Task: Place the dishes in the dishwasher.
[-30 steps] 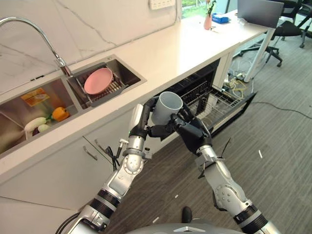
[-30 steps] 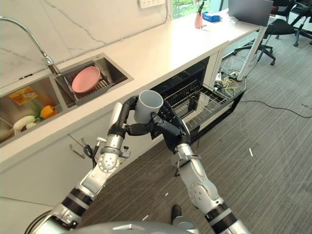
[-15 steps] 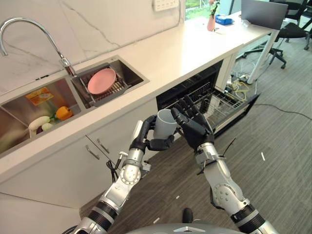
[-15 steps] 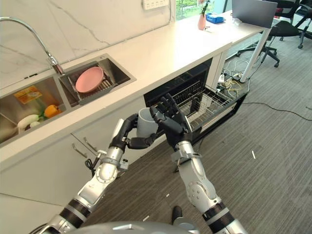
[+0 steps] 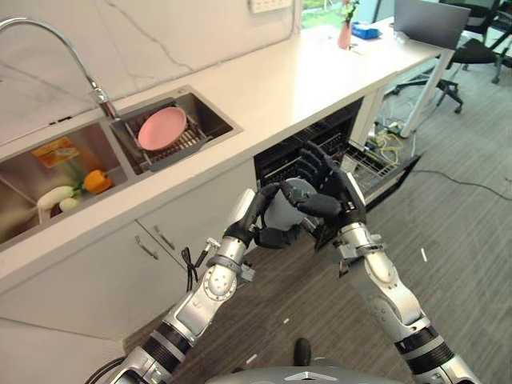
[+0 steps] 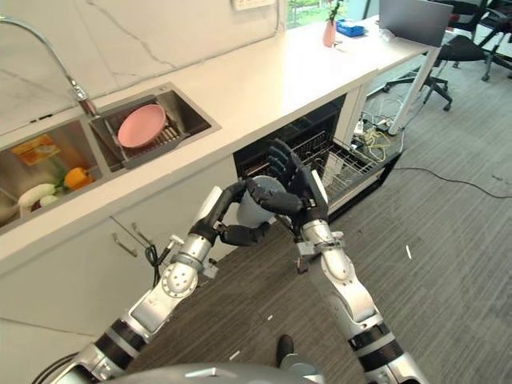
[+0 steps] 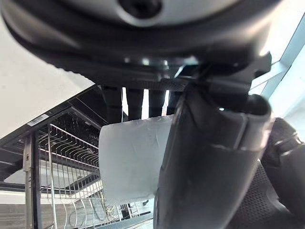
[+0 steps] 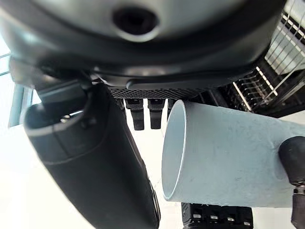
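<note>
A pale grey cup (image 5: 290,211) hangs tilted in front of the cabinet, left of the open dishwasher (image 5: 320,148). My left hand (image 5: 260,218) is shut on the cup (image 7: 127,160) from below, fingers on its far side and thumb (image 7: 205,162) on the near side. My right hand (image 5: 340,192) reaches over the cup (image 8: 224,157) from the right, fingers fairly straight and thumb (image 8: 90,157) apart from the wall. A pink plate (image 5: 162,128) lies on a rack in the sink (image 5: 210,120).
The dishwasher's wire rack (image 5: 370,164) is pulled out over the lowered door. Vegetables (image 5: 96,182) lie in the left basin under the tap (image 5: 48,32). A vase (image 5: 345,32) and laptop (image 5: 436,20) stand at the counter's far end, with an office chair (image 5: 480,48) beyond.
The cup has come down and tipped slightly in my left hand. My right hand has turned and now reaches over it.
</note>
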Available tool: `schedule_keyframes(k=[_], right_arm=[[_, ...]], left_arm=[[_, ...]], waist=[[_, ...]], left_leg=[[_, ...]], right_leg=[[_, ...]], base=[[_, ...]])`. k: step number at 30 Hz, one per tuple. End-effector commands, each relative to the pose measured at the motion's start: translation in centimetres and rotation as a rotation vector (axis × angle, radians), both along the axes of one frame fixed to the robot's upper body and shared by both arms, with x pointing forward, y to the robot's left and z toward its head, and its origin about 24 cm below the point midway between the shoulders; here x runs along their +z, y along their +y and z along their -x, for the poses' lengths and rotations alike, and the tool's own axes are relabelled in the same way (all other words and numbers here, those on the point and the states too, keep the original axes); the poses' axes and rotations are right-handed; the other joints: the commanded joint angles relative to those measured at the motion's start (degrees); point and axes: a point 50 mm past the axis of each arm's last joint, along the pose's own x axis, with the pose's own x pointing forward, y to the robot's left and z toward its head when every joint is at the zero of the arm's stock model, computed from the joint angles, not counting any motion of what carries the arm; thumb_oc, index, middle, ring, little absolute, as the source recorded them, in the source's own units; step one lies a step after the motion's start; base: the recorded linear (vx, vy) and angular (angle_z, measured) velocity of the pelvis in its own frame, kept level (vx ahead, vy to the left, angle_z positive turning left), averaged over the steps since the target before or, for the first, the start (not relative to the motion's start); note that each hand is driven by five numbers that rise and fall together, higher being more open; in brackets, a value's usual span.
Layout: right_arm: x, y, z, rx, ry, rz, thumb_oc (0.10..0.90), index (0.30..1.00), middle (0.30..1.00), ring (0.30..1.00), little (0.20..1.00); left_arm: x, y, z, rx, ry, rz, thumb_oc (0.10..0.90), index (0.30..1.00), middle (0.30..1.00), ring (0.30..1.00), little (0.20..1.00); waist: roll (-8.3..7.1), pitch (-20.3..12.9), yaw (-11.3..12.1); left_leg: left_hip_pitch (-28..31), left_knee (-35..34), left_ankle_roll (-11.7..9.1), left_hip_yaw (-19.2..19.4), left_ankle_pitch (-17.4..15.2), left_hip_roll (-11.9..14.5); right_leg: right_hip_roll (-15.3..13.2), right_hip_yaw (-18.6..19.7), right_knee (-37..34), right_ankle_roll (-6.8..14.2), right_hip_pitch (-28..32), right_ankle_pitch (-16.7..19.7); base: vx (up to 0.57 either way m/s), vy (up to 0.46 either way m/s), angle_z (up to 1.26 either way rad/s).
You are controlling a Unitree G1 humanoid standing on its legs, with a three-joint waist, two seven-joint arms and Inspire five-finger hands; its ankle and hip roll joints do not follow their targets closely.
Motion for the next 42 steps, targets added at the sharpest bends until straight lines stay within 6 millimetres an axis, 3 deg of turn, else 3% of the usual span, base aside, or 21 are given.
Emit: schedule_keyframes(k=[1,6,22,32,38,42], right_arm=[[6.2,2.9,0.0,0.118,-0.310,-0.088,0.800,0.900,0.900,0.900,0.900],[5.6,3.2,-0.3,0.111,-0.277,-0.097,0.800,0.900,0.900,0.900,0.900],[5.8,4.0,-0.3,0.191,-0.270,-0.102,0.800,0.900,0.900,0.900,0.900],[8.2,0.3,0.1,0.067,-0.399,-0.118,0.800,0.900,0.900,0.900,0.900],[7.9,0.0,0.0,0.055,-0.384,-0.115,0.800,0.900,0.900,0.900,0.900],[7.1,0.9,-0.5,0.092,-0.329,-0.143,0.800,0.900,0.900,0.900,0.900]], left_arm=[[6.1,-2.0,-2.8,-0.035,-0.305,0.036,0.400,0.300,0.300,0.300,0.300],[7.4,-1.8,-3.3,-0.011,-0.351,0.050,0.400,0.300,0.300,0.300,0.300],[8.7,-1.1,-3.9,0.023,-0.423,0.007,0.400,0.300,0.300,0.300,0.300],[10.1,2.8,-5.5,0.216,-0.506,-0.047,0.400,0.300,0.300,0.300,0.300],[10.4,3.3,-5.6,0.240,-0.517,-0.056,0.400,0.300,0.300,0.300,0.300],[10.5,2.6,-5.5,0.199,-0.520,-0.064,0.400,0.300,0.300,0.300,0.300]], waist=[[-1.77,-1.9,0.3],[-1.82,-1.9,0.0],[-2.09,-2.2,0.0],[-1.80,-2.9,-1.1],[-1.61,-3.1,-1.3],[-1.43,-3.2,-1.2]], left_leg=[[0.8,0.2,-2.3,1.0,-2.2,0.7],[0.9,0.2,-2.4,1.3,-2.2,0.9],[1.2,0.2,-2.6,1.5,-2.1,1.1],[1.5,0.2,-2.8,2.0,-2.3,1.2],[1.7,0.2,-2.9,2.1,-2.4,1.2],[1.9,0.2,-2.8,2.1,-2.4,1.2]], right_leg=[[-4.0,-0.1,0.8,8.1,7.6,-8.7],[-3.9,0.2,0.8,8.1,7.5,-8.7],[-3.8,0.3,0.8,8.1,7.7,-8.7],[-3.7,0.6,0.8,8.2,7.6,-8.5],[-3.7,0.6,0.8,8.2,7.7,-8.5],[-3.8,0.6,0.8,8.1,7.8,-8.6]], base=[[0.00,0.000,0.00],[0.00,0.000,0.00],[0.00,0.001,-0.01],[0.00,0.000,0.00],[0.00,0.000,0.00],[0.00,0.000,0.00]])
